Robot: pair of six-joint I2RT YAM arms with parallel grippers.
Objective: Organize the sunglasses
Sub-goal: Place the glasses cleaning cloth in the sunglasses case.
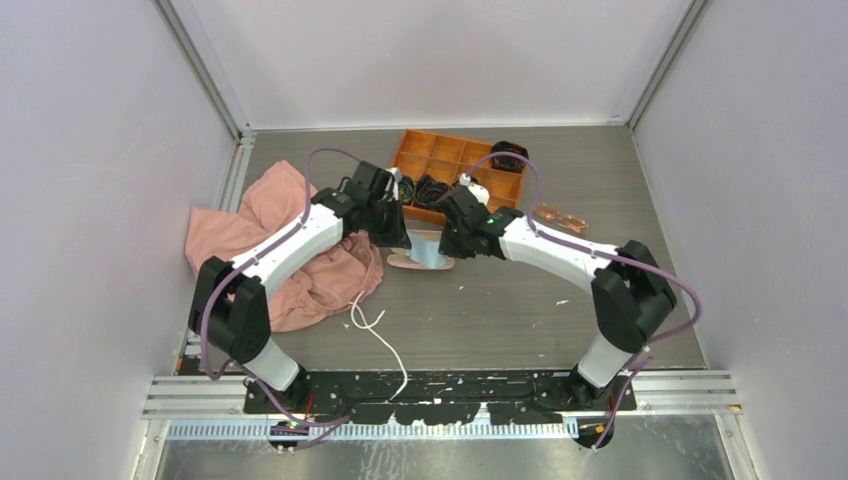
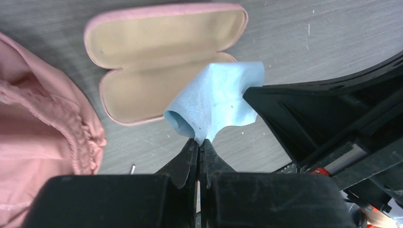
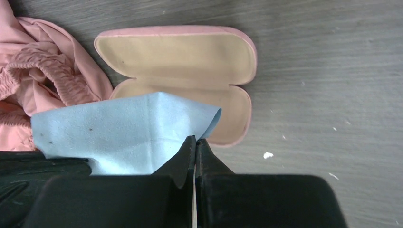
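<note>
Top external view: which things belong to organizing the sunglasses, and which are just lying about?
Belongs to the job: sunglasses; open pink case; blue cloth, pinched by the left gripper and the right gripper.
Probably just lying about: pink garment; orange tray; white cord.

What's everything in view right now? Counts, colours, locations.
sunglasses: 1, pinkish-orange lenses, on the table right of the tray
case: 1, pink outside, tan lining, open, table centre
cloth: 1, light blue, over the open case, pinched by both grippers
organizer tray: 1, orange, far centre
dark items: count unclear, black, in tray compartments
garment: 1, pink, crumpled, table left
cord: 1, white, near centre
table: 1, grey wood-grain
left gripper: black, shut on the cloth
right gripper: black, shut on the cloth
</note>
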